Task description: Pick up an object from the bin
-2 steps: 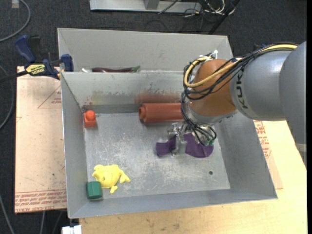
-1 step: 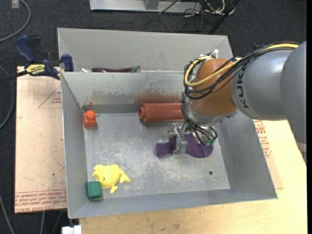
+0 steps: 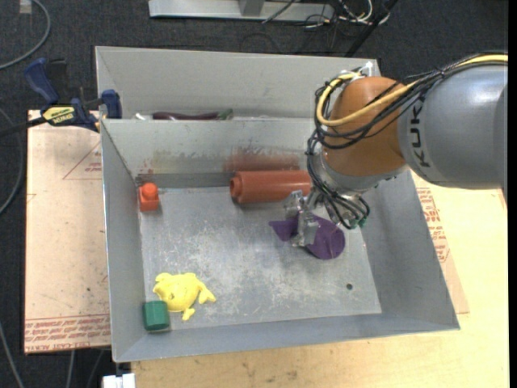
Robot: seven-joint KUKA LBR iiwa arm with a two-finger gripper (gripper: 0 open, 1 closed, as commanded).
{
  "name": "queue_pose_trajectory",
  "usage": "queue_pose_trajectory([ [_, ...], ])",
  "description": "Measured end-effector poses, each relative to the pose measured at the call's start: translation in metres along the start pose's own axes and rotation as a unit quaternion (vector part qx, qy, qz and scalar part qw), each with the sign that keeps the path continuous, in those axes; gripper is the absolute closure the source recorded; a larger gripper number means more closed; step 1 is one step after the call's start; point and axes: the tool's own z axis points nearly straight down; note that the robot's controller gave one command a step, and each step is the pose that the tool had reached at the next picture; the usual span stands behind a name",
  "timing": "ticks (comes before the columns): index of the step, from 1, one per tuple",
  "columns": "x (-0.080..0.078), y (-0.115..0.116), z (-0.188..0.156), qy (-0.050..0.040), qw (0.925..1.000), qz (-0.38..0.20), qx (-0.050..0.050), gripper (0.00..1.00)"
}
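1. Grey metal bin (image 3: 242, 297): open-topped with sloped walls and a scuffed floor. A few loose items lie spread out on it, not heaped.
2. Grey KUKA arm (image 3: 460, 128): comes in from the right over the bin's right wall. The wrist has a rounded orange cover (image 3: 367, 128) with yellow and black cables (image 3: 343, 107) looped round it.
3. Jaws: point down from under the orange cover, right of the floor's centre, directly over the purple piece. Purple shows to their left and right. Can't tell whether they are wide or narrow, or whether they touch the piece or sit just above it. Nothing is visibly clamped between them.
4. Red-brown cylinder (image 3: 271, 187): lies on its side along the foot of the back wall. Its right end is just beside the wrist.
5. Flat purple piece with an irregular outline (image 3: 329, 242): this is the task item. It lies on the floor right of centre, just in front of the cylinder's right end and under the jaws.
6. Yellow soft-looking lumpy toy (image 3: 182, 292): front-left of the floor, well apart from the jaws.
7. Green cube (image 3: 156, 315): in the front-left corner, touching or just beside the yellow toy.
8. Small orange block (image 3: 149, 196): back-left, near the left wall, standing alone.
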Motion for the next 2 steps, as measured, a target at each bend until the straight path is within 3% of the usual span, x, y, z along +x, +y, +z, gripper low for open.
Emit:
queue_pose_trajectory([
  [1,-0.004,-0.004,-0.036,0.0057,1.0000,0.004,-0.002,1.00],
  [2,-0.005,-0.005,-0.098,0.0023,0.9999,0.013,-0.001,1.00],
])
